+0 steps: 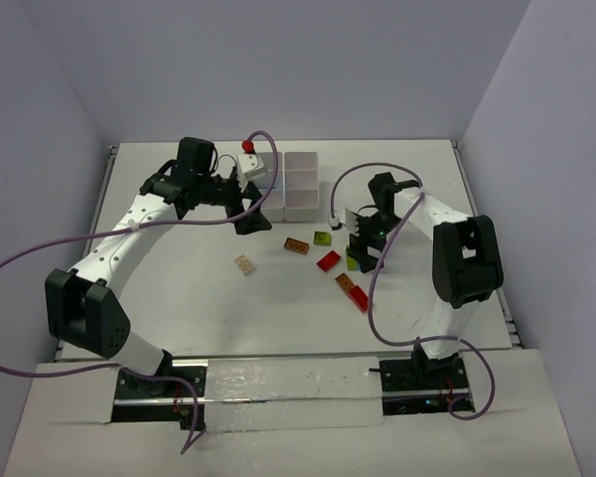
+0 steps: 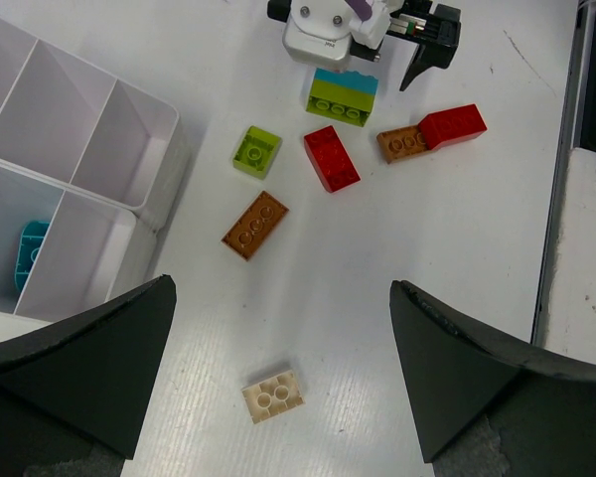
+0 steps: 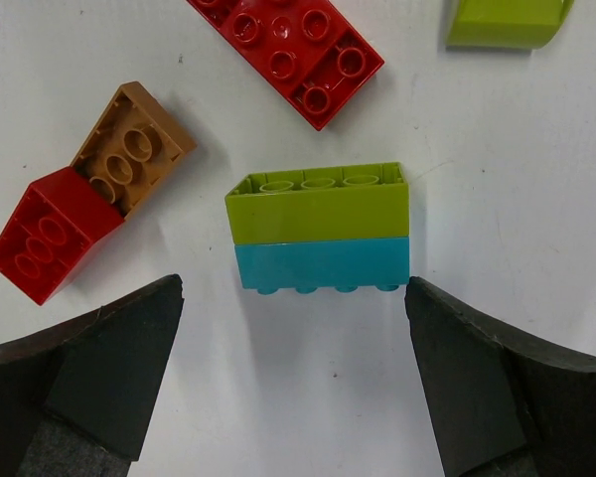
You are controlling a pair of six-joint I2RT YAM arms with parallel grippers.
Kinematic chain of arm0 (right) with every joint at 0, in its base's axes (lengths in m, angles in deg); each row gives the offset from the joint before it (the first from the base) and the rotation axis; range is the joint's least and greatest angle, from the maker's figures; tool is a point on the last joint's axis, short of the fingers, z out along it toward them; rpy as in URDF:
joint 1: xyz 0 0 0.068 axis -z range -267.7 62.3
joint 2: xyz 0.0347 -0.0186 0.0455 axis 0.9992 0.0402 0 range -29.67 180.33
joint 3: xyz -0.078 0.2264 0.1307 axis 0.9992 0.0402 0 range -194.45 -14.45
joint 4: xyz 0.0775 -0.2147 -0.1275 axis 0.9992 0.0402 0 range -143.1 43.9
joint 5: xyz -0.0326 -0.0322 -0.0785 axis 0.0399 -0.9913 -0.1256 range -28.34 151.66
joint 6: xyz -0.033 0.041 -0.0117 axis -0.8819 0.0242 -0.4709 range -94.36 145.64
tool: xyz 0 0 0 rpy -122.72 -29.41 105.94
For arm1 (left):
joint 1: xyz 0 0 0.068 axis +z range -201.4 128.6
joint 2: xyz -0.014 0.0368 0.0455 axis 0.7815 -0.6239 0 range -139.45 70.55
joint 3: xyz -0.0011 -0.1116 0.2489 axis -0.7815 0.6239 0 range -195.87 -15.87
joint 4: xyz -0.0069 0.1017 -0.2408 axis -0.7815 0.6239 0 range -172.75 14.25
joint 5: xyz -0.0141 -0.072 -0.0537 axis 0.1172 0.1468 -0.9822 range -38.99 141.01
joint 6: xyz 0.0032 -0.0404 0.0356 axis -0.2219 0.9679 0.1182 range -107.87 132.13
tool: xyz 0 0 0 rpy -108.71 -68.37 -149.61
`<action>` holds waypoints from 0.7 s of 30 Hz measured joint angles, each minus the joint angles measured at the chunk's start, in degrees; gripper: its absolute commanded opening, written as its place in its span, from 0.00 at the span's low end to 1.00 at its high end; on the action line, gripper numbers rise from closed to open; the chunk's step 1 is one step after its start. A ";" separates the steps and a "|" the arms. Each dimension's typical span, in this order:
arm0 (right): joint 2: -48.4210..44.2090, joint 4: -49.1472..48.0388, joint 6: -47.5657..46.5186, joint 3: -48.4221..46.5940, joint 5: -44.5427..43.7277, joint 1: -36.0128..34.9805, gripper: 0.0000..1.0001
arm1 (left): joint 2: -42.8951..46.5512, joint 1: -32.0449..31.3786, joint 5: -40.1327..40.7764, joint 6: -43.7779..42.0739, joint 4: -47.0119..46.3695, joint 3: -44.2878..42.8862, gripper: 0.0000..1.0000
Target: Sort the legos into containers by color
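Observation:
The white six-compartment tray (image 1: pixel 301 186) stands at the back centre; in the left wrist view (image 2: pixel 164 174) one compartment holds a cyan brick (image 2: pixel 30 253). My left gripper (image 1: pixel 253 207) is open and empty beside the tray's near left corner, high above a tan brick (image 2: pixel 273 395). My right gripper (image 1: pixel 361 256) is open, its jaws either side of a lime brick stacked on a cyan one (image 3: pixel 318 229), not touching it. On the table lie an orange-brown brick (image 2: pixel 254 225), a small lime brick (image 2: pixel 256 151), a red brick (image 2: pixel 331 158) and a joined orange-brown and red pair (image 3: pixel 89 189).
The white camera housing on my left wrist, with a red connector (image 1: pixel 248 157), is by the tray's far left. Side walls close the table at left, right and back. The right arm's cable (image 1: pixel 372 298) hangs over the bricks at the right. Bare table lies toward the near edge.

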 measured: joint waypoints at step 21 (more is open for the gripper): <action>2.63 -3.45 -0.47 0.00 -0.54 -0.51 1.00 | -0.02 0.00 0.04 -0.52 -0.28 0.51 0.99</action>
